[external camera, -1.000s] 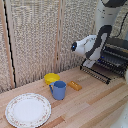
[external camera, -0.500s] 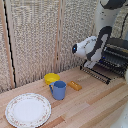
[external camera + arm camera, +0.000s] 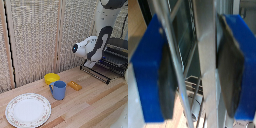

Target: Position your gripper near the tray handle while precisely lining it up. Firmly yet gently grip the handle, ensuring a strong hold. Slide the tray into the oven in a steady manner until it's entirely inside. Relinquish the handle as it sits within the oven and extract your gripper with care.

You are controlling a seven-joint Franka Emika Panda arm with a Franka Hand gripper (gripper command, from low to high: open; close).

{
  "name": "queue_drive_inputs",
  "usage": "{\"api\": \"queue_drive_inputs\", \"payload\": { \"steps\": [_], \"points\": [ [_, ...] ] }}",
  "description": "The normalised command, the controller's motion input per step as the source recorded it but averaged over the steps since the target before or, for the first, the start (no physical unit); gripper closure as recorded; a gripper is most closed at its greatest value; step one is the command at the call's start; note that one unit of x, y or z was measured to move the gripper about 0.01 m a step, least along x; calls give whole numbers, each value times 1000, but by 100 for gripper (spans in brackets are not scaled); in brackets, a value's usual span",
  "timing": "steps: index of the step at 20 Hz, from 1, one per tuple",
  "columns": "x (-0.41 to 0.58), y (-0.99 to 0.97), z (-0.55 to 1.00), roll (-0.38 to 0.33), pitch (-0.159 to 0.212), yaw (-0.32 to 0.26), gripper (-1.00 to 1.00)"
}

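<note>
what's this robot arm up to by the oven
The white and black robot arm has its pincer down at the front edge of the dark wire rack tray, which sticks out of the dark grey toaster oven. In the wrist view, the blue-tipped fingers sit on either side of the thin bar handle, apparently already clamped. On the wooden table, a blue mug, yellow bowl and white patterned plate sit apart.

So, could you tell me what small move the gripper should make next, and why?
Probably push the tray in. In the wrist view the tray handle runs between its blue fingers, which are closed on it, and the tray juts out of the oven.
</note>
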Motion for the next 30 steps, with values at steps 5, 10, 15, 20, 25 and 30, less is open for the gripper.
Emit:
{"api": "queue_drive_inputs", "payload": {
  "steps": [5, 10, 15, 20, 25, 30],
  "points": [
    [-103, -991, 667, 43, -16, -20, 100],
    [-101, -981, 616, 48, -36, -23, 100],
    [-175, -999, 677, 71, -33, -1, 100],
    [-175, -1000, 683, 70, -33, 0, 100],
    [-139, -1000, 634, 47, -25, 0, 100],
    [-119, -1000, 652, 49, 0, 0, 100]
  ]
}}
